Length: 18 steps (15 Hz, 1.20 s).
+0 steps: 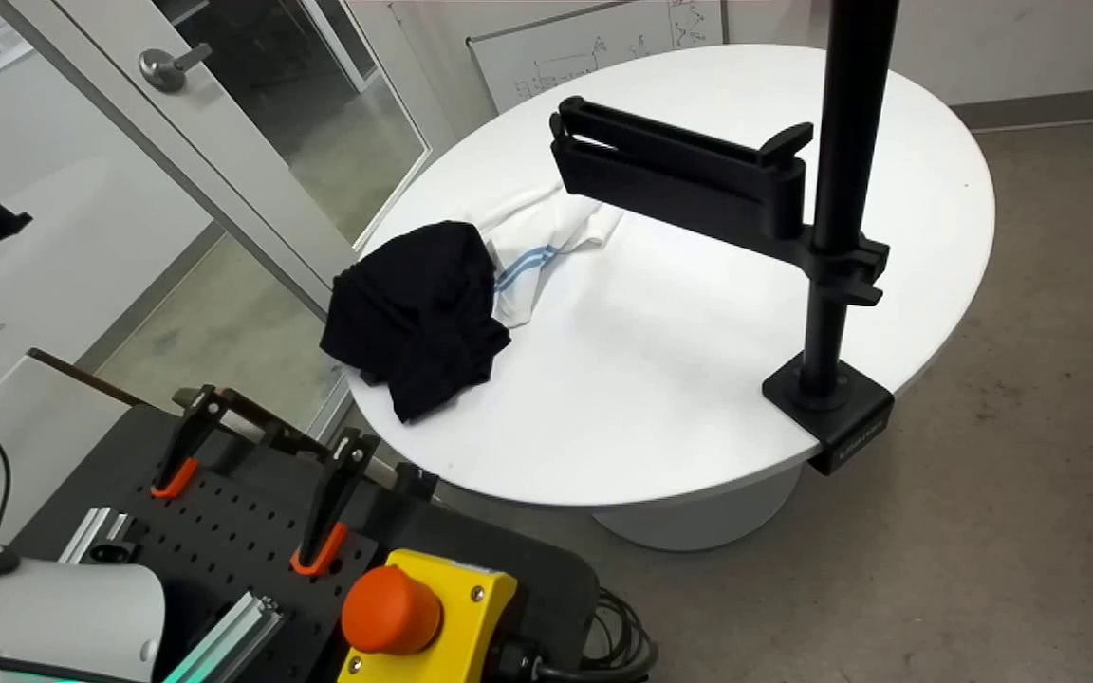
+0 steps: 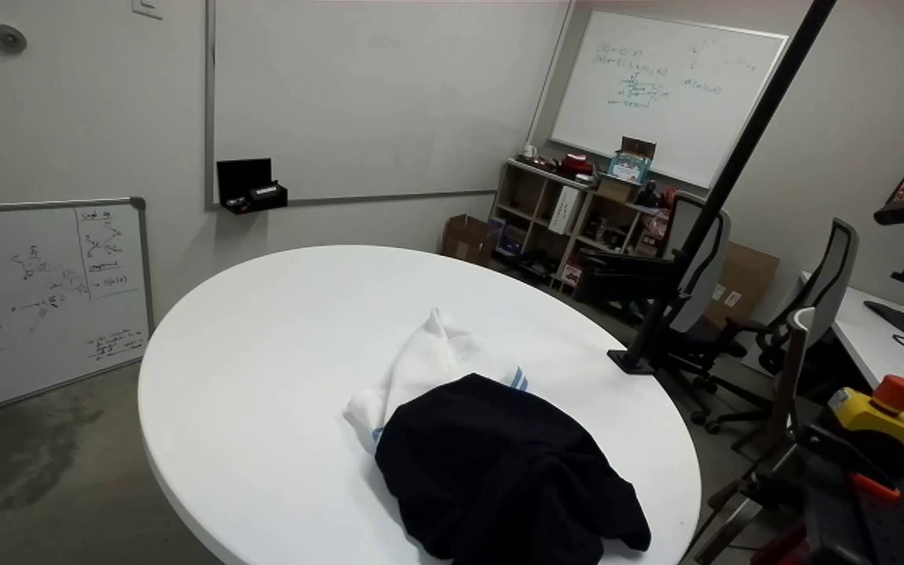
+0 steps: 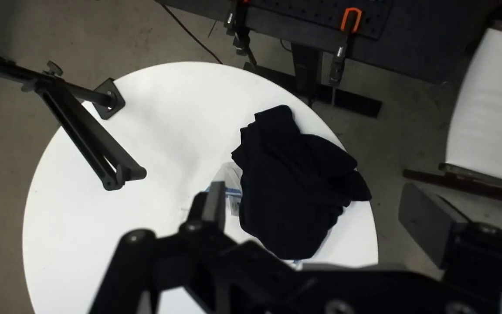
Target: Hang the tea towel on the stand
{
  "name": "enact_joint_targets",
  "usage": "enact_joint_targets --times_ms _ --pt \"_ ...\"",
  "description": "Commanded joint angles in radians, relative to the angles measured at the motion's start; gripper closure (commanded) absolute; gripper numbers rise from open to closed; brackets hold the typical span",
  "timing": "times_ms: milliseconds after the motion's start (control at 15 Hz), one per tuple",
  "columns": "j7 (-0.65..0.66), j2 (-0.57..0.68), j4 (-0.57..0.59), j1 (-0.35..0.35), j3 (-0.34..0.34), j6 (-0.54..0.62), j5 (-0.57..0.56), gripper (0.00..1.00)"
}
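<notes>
The tea towel is white with blue stripes. It lies crumpled on the round table in both exterior views [image 1: 546, 223] [image 2: 436, 357], partly covered by a black cloth [image 1: 414, 313] [image 2: 491, 463]. In the wrist view only small parts of the towel [image 3: 233, 174] show beside the black cloth [image 3: 286, 187]. The stand is a black pole with a folded side arm, clamped at the table edge [image 1: 850, 123] [image 2: 727, 176] [image 3: 87, 131]. My gripper [image 3: 314, 196] is open and empty, its fingers wide apart above the cloths. It is out of sight in both exterior views.
The white round table [image 1: 660, 379] carries the cloths and the stand. A dark bench with orange-tipped clamps [image 1: 324, 550] and a yellow box with an orange button [image 1: 433, 617] is beside it. A white-seated chair [image 3: 490, 109] shows in the wrist view.
</notes>
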Motion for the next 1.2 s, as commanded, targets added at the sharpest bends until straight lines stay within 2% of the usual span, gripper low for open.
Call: enact_joint_targets --times_ms 0,200,733,1133 --pt "0.005 0.006 0.004 0.018 -0.017 -0.005 -0.002 0.0" --pt "-0.013 0.006 -0.025 0.007 -0.036 0.073 0.001 0.0" --pt "0.005 0.068 -0.194 -0.08 -0.17 0.516 0.018 0.0" --pt "0.066 0.202 -0.229 -0.131 -0.228 0.689 0.036 0.0"
